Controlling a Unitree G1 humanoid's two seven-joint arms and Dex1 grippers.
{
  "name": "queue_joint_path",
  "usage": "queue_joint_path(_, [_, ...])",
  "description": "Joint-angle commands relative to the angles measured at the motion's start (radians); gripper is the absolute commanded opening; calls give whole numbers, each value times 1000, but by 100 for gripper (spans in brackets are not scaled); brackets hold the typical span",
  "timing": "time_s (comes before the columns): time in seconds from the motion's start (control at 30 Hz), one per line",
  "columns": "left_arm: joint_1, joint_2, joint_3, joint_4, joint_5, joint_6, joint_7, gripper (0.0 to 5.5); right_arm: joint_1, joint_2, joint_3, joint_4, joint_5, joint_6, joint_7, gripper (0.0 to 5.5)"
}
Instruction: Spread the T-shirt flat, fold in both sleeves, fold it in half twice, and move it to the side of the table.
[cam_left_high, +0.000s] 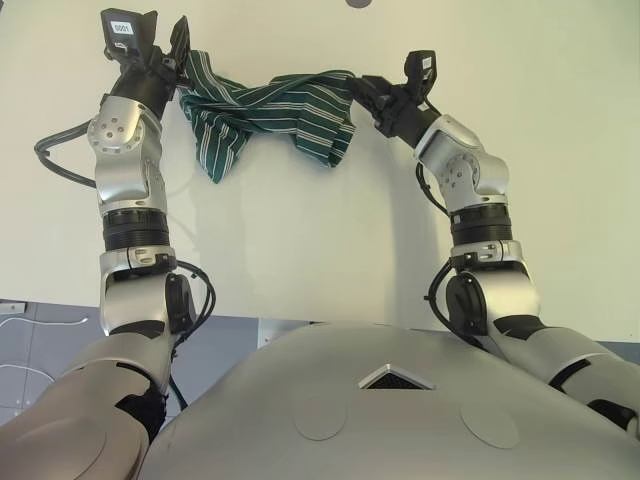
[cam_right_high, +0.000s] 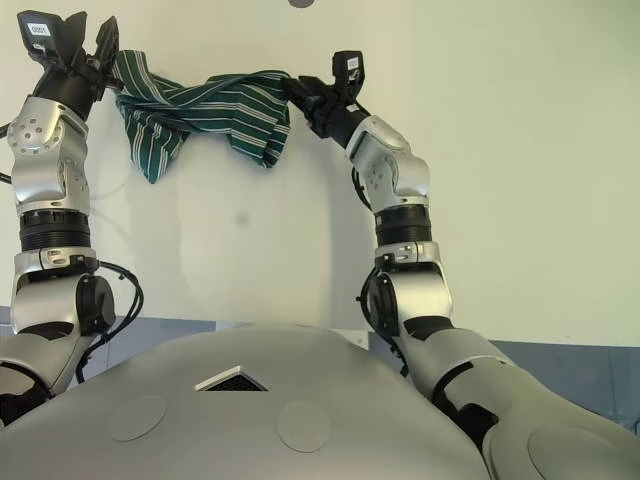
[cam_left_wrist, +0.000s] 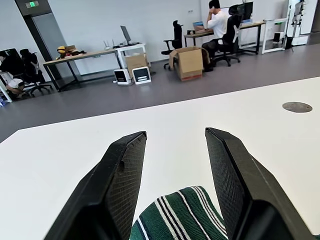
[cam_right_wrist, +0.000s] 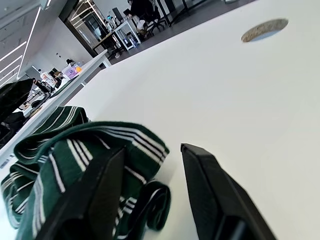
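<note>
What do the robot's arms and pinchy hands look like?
The left arm and right arm are shiny silver with black joint rings and looping black cables. The left end effector and right end effector each have two black, wedge-shaped fingers and a small white label.

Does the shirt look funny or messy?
Yes. The green striped T-shirt is scrunched and twisted like a rope between the left claw and the right claw, not spread flat on the white table.
</note>
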Motion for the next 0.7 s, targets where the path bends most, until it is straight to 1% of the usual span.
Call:
queue_joint_path(0.03, [-11,1,-8,8,2,13,-1,218,14,25,-8,-51,38,35,9,170])
queue_joint_path(0.2, [-12,0,-17,14,8,11,1,218,17,13,24,-45,-9,-21,0,62])
queue_joint_path(0.27, [-14,0,-20,17,10,11,2,218,17,15,35,-49,-22,-44,4,26])
queue_joint_path(0.33, [-14,1,-22,19,11,10,4,218,14,20,36,-79,-10,-59,21,2])
queue_joint_path(0.4, [-15,2,-22,22,11,7,6,218,8,15,32,-153,28,-50,51,2])
queue_joint_path(0.47, [-20,5,-20,27,9,3,9,218,12,-23,41,-269,58,-27,102,2])
queue_joint_path(0.57, [-30,8,3,20,-13,-4,11,218,35,-159,55,-515,113,47,197,2])
queue_joint_path(0.63, [-34,9,23,9,-30,-6,13,218,17,-234,10,-673,224,128,236,2])
queue_joint_path(0.7, [-44,2,41,-17,-55,-10,9,218,-59,-274,-80,-800,428,204,227,2])
